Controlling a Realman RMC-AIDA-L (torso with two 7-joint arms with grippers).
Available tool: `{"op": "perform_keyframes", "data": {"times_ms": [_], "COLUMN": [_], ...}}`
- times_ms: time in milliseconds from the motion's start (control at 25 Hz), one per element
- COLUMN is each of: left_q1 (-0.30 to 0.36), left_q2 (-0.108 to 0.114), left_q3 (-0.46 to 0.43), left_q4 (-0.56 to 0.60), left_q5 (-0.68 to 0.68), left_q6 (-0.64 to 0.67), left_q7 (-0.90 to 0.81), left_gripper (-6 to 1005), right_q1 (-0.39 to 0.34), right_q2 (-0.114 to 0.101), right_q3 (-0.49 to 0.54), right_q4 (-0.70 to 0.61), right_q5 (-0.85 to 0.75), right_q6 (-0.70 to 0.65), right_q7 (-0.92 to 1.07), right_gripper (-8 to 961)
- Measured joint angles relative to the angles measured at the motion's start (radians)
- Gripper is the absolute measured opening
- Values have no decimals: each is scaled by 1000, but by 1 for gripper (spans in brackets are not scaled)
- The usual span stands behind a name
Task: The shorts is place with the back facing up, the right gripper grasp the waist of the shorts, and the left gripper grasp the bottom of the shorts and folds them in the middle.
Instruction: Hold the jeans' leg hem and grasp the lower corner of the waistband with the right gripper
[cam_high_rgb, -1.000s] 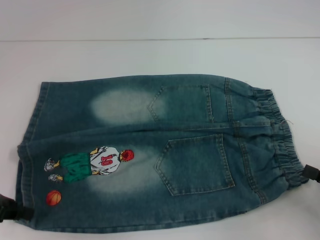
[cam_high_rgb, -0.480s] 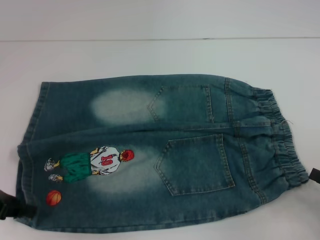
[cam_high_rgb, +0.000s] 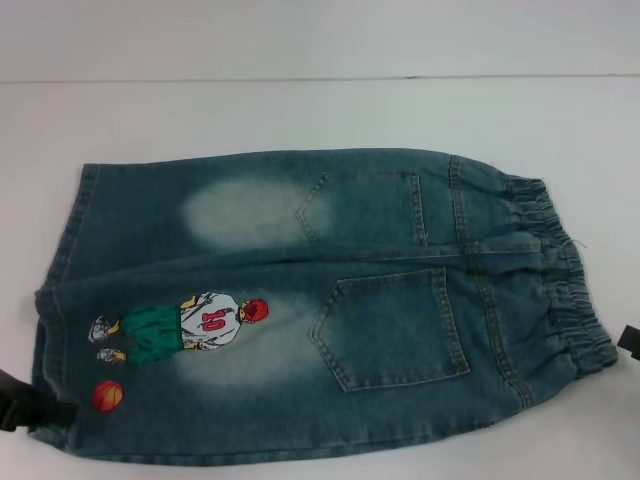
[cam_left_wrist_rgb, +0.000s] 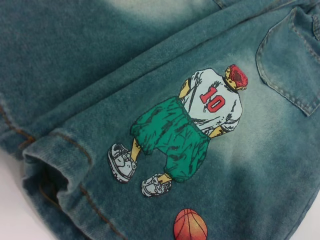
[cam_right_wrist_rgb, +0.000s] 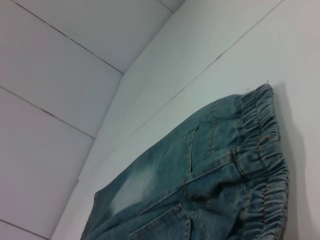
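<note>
The shorts (cam_high_rgb: 300, 300) lie flat on the white table (cam_high_rgb: 300, 110), back side up, with both back pockets showing.

The left hand (cam_high_rgb: 30, 410) appears in the head view only as a dark shape at the picture's lower-left edge. It sits against the near corner of the bottom of the shorts (cam_high_rgb: 55, 300), where the leg hems run. Its tip overlaps the denim edge, so it seems to touch the cloth there. Whether its fingers are spread or closed cannot be told, and no fingers show in its own wrist view. Just past this hand on the fabric lies the orange ball (cam_high_rgb: 107, 396). A little farther in stands the printed basketball player (cam_high_rgb: 180, 325), in a white number 10 shirt and green shorts. The left wrist view shows the same print (cam_left_wrist_rgb: 190, 130) close up, beside the stitched hem opening (cam_left_wrist_rgb: 55, 170) of one leg.

The right hand (cam_high_rgb: 628, 342) is a small dark block at the right edge of the head view. It is just beside the near end of the waist of the shorts (cam_high_rgb: 560, 285), the puckered elastic band. A thin strip of table shows between them, so it appears to be just apart from the cloth. Its fingers cannot be made out either. The right wrist view looks along the gathered waistband (cam_right_wrist_rgb: 260, 165).
</note>
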Motion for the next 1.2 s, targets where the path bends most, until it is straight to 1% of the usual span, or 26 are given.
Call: {"op": "perform_keyframes", "data": {"times_ms": [280, 600, 880, 1200], "left_q1": [-12, -15, -19, -27], "left_q2": [2, 4, 5, 9], "left_q3": [9, 10, 11, 12], "left_q4": [0, 0, 0, 0], "left_q5": [0, 0, 0, 0], "left_q6": [-4, -8, -12, -12], "left_q7": [-6, -7, -8, -9], "left_gripper": [91, 92, 91, 92], "right_q1": [39, 54, 74, 76], "right_q2": [-4, -4, 0, 10], "right_q3": [-5, -8, -23, -37], "right_q4": [11, 12, 22, 23], "right_q5": [0, 0, -2, -3], "right_q6": [29, 58, 75, 71], "right_q7": [29, 53, 61, 61], "right_gripper": [912, 911, 912, 911]}}
